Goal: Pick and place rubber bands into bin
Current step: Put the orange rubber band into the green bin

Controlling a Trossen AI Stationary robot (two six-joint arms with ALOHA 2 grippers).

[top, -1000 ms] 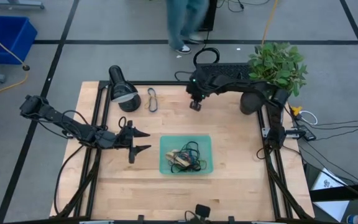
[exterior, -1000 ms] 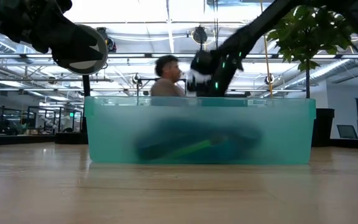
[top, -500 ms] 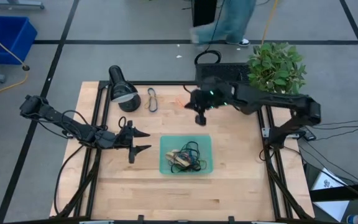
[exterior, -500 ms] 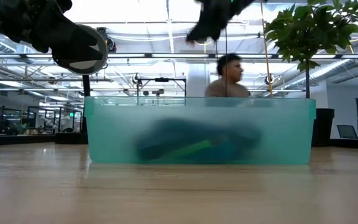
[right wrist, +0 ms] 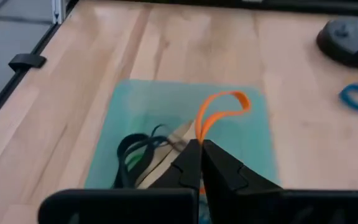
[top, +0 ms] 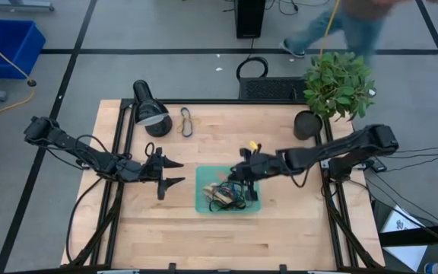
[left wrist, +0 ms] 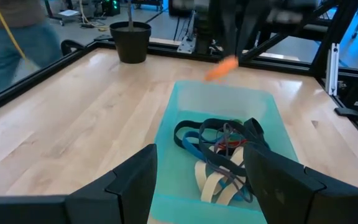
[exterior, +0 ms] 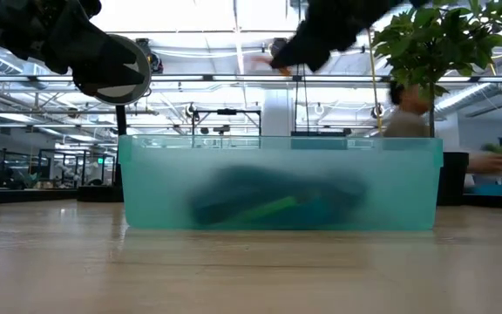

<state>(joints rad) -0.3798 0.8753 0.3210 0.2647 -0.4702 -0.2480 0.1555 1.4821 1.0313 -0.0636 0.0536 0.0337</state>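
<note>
The right gripper [right wrist: 199,148] is pinched tight on an orange rubber band [right wrist: 219,112], holding it above the teal bin [top: 202,173]. A pile of rubber bands [left wrist: 222,155] already lies inside. One blue band [top: 185,122] waits by the lamp [top: 149,108], maybe the last. The left gripper [top: 171,173] sits wide beside the bin.

Two dark jointed arms trailing black cables, with pointed black fingers [right wrist: 191,163].

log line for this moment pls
right gripper: shut on orange rubber band, over bin | left gripper: open, waiting beside bin | blue band: on table
</note>
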